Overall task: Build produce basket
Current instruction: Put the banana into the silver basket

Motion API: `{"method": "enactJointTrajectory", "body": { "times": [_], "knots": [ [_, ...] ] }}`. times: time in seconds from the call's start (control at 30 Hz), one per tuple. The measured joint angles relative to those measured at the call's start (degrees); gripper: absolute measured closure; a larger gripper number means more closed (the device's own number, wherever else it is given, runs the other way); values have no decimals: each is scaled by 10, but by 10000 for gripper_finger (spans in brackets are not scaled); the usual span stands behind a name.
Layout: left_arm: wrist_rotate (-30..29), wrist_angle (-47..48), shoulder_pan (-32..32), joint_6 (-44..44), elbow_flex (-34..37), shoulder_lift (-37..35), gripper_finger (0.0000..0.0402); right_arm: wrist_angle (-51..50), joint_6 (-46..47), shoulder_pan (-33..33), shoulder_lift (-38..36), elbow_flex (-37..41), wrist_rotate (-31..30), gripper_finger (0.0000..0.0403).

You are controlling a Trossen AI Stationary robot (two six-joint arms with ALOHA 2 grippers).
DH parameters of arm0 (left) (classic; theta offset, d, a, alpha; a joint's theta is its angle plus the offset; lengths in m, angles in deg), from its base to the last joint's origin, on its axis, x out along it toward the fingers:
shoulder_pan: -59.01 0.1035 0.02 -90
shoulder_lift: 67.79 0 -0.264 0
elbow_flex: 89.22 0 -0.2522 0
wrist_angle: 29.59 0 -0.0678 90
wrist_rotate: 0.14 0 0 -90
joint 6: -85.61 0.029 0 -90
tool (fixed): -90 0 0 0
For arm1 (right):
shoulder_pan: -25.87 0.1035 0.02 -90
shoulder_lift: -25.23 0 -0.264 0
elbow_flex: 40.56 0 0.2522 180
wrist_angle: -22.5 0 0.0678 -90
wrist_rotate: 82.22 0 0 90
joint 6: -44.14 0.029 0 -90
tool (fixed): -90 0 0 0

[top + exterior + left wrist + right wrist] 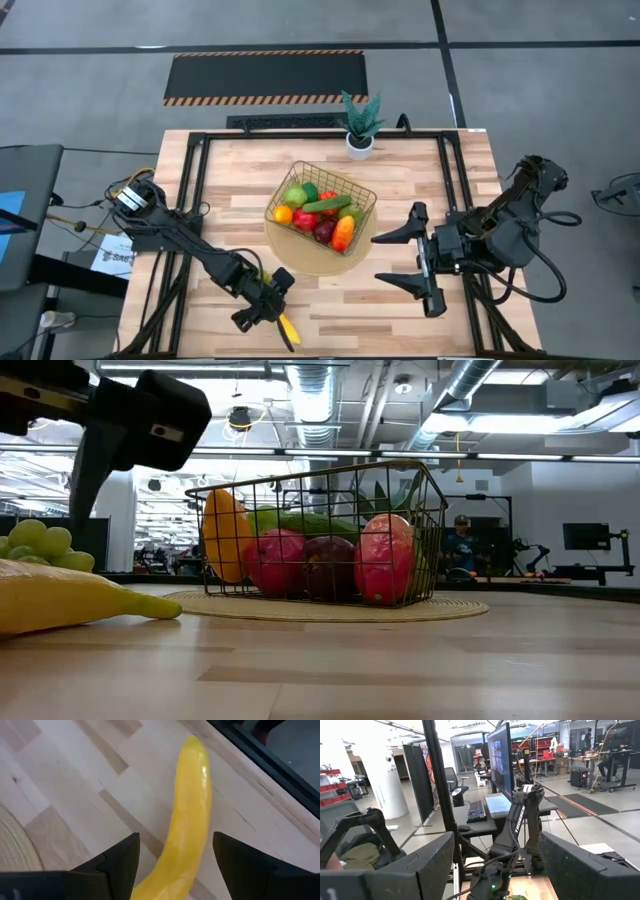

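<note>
the left gripper (268,302) hangs over the banana (187,815) at the desk's (330,300) near edge, fingers (117,860) spread wide either side of it, gripping nothing. it looks light, stiff and glossy, likely slippery, so pinch across its thick middle. the basket (322,213) sits mid-desk, already holding most produce. the right gripper (405,256) waits to the right, wide open.
</note>
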Motion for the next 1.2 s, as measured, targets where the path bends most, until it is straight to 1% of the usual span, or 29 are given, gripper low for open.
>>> {"method": "enactJointTrajectory", "body": {
  "times": [0.17, 0.37, 0.47, 0.57, 0.67, 0.77, 0.83, 0.97, 1.03, 1.13, 1.2],
  "knots": [
    [27, -45, -1, 17, 24, 12, 166, 0, 0, 0, 0, 0, 0, 92],
    [29, -46, 0, 17, 24, 41, 167, -2, 0, 0, 0, 0, 0, 92],
    [29, -46, 1, 23, 24, 53, 177, -2, -1, 0, 0, 0, 0, 92],
    [38, -47, 3, 23, 23, 61, 204, -3, -1, 0, 0, 0, 0, 92],
    [40, -47, 3, 15, 23, 63, 248, -3, -1, -1, 0, 0, 0, 92],
    [40, -43, 4, -11, 18, 63, 293, -3, -1, -1, 0, 0, 0, 92],
    [40, -35, 5, -36, 2, 63, 311, -3, -1, -1, 0, 0, 0, 92],
    [40, -16, 10, -74, -44, 63, 312, -3, -1, -1, 0, 0, 0, 92],
    [37, -3, 14, -84, -70, 56, 299, -3, -1, -1, 0, 0, 0, 92],
    [4, 27, 24, -88, -104, 34, 277, -2, -1, -1, 0, 0, 0, 92],
    [-18, 57, 36, -85, -125, 18, 272, -2, -1, -1, 0, 0, 0, 92]
  ]
}}
